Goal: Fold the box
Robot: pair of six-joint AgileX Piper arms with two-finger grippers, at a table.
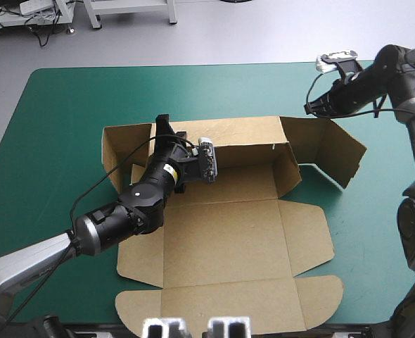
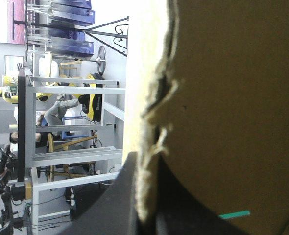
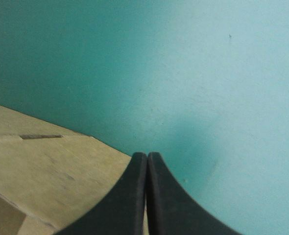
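Box (image 1: 221, 243) lies mid-table on the teal-green cover (image 1: 60, 127), base and lid panels flat, far wall (image 1: 246, 144) raised. Left gripper (image 1: 164, 131) is clamped on that wall's top edge near the box's far-left corner, with the board between its fingers (image 2: 122, 200). Right gripper (image 1: 311, 107) hangs above the box's far-right flap (image 1: 334, 148), pinched together and empty (contact with the flap cannot be told). Risk: the wall is held at one point only. A sideways pull could crease or tear it, or it could slip free and fall flat.
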